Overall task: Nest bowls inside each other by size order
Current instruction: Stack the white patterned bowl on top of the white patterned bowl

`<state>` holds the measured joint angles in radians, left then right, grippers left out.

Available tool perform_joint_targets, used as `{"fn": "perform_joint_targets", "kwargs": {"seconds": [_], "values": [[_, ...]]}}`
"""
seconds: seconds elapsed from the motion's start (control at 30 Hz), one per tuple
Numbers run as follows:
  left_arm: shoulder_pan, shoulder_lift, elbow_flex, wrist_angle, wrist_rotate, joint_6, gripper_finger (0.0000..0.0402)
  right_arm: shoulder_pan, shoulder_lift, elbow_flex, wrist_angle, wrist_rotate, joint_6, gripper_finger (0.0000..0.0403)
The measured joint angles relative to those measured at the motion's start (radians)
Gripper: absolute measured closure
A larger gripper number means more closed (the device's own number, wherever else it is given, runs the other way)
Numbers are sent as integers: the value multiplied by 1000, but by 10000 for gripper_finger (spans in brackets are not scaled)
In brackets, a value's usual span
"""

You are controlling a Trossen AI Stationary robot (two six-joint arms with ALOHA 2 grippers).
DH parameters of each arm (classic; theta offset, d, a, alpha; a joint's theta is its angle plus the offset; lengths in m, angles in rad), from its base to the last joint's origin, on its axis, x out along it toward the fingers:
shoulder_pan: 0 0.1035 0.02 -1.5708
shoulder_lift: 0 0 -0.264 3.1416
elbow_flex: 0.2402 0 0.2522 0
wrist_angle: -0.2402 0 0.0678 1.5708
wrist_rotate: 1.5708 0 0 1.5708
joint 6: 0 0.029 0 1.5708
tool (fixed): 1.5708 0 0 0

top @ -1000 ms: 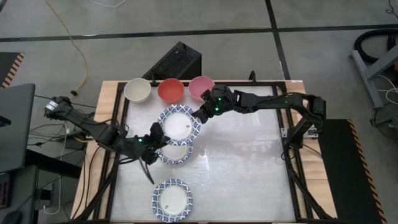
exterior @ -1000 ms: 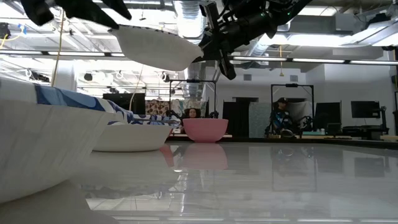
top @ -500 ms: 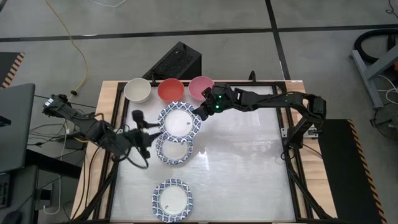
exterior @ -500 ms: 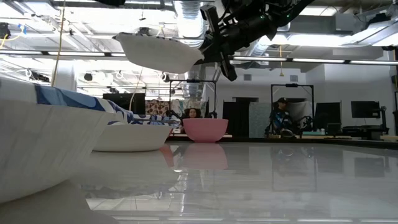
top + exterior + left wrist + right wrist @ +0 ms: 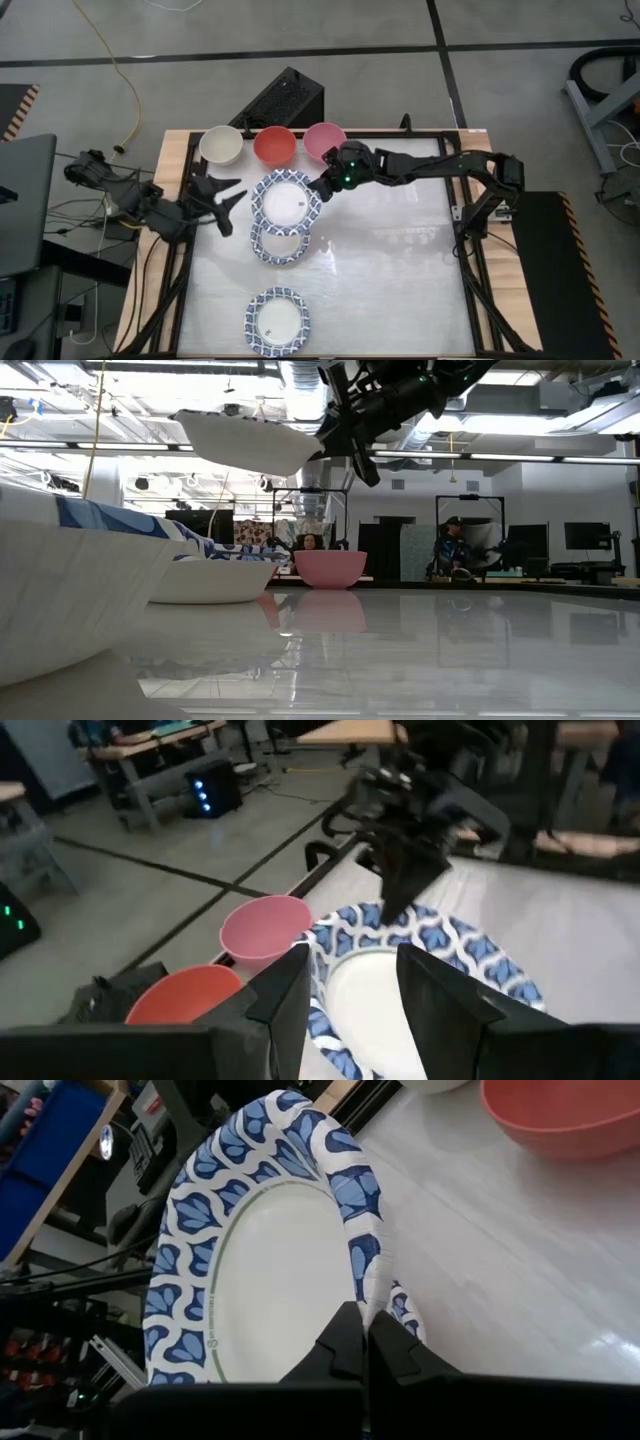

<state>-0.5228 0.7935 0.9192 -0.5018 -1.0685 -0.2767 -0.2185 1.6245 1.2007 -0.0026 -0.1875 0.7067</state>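
Observation:
My right gripper [image 5: 322, 188] is shut on a wide blue-and-white patterned bowl [image 5: 287, 200] and holds it above the table [image 5: 250, 440]. A second patterned bowl [image 5: 280, 243] rests on the table, partly under the held one. A third [image 5: 277, 320] sits near the front edge. Cream-white [image 5: 221, 146], red [image 5: 274, 146] and pink [image 5: 325, 138] bowls stand in a row at the far edge. My left gripper [image 5: 225, 193] is open and empty, left of the held bowl. In the left wrist view its fingers [image 5: 290, 990] stand apart in front of that bowl [image 5: 430, 970]. My right gripper pinches the patterned bowl's rim [image 5: 362, 1285] between its two fingers, on the side toward the table's right. The fingers come nearly level from the right, one above the rim and one below. The bowl is lifted clear, open side up, slightly tilted.
The table's right half [image 5: 400, 260] is bare white surface. A black box [image 5: 285, 100] sits just beyond the far edge behind the small bowls. The near patterned bowl [image 5: 70, 590] fills the low view's left side.
My left gripper has drawn back from the held bowl's left rim upward and toward the table's far edge and a little toward the left edge, turning as it went. My right gripper has kept the patterned bowl lifted in about the same place.

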Motion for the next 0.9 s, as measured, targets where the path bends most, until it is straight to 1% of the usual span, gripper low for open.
{"fn": "perform_joint_targets", "kwargs": {"seconds": [0.13,0.27,0.37,0.5,0.57,0.7,0.9], "values": [[0,-33,0,0,-7,-85,260,10,0,0,3,6,0,394],[0,-64,0,0,69,-98,260,19,0,0,3,7,1,394],[0,-82,0,-1,101,-115,260,29,0,0,3,7,2,394],[0,-100,0,-4,146,-129,260,39,31,1,23,8,27,394],[0,-102,0,-4,162,-130,260,39,64,1,74,7,47,394],[0,-108,0,-14,166,-130,260,42,99,1,154,4,83,394],[0,-107,0,-34,166,-130,260,41,98,2,147,-23,96,394]]}}
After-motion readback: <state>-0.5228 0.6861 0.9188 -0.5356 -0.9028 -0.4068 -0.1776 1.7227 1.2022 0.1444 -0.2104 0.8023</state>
